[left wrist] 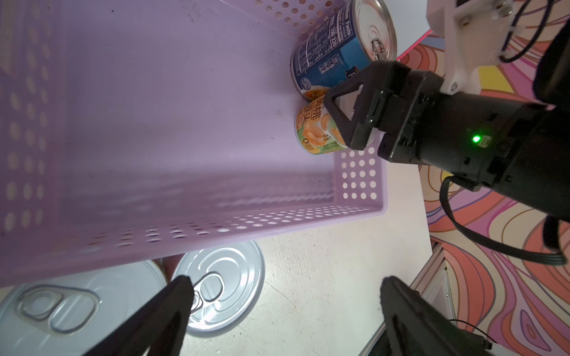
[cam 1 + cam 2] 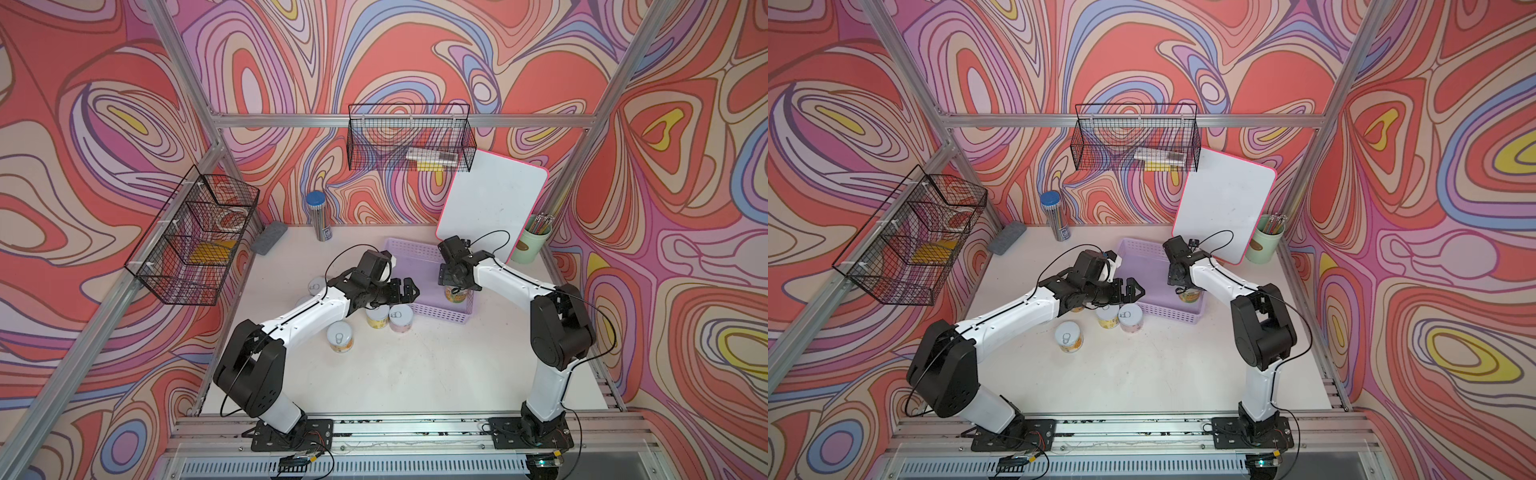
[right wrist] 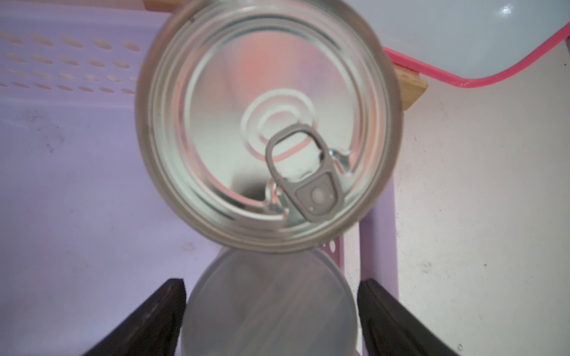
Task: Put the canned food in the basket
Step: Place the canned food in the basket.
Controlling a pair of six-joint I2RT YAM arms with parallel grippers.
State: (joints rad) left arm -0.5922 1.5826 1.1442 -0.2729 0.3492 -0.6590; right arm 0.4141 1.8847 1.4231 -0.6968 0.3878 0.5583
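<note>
The near can stands upright and alone on the table, closest to the arm bases. Just beyond it, the yellow can and the pink can stand upright and touch each other, just outside the near wall of the basket.

The left gripper hovers above these two cans, at the near left edge of the basket; its fingers stand wide apart and hold nothing. Behind the left arm, the far can stands upright on the table, well apart from the basket.

The basket rests on the table between the two arms; two cans stand inside it. The peach can stands upright on the floor in the near right corner; the blue can stands upright just beyond it by the right wall, touching it or nearly so.

The right gripper points down at a slant over the peach can; its fingers stand apart, one at each side of the lid. Whether they press on the can cannot be told.

Farther back, the whiteboard leans at the far right, with the green cup of pencils just beside it. The pencil tube stands at the far wall; the eraser lies near the far left corner. One wire basket hangs on the far wall; the side wire basket hangs on the left wall.
</note>
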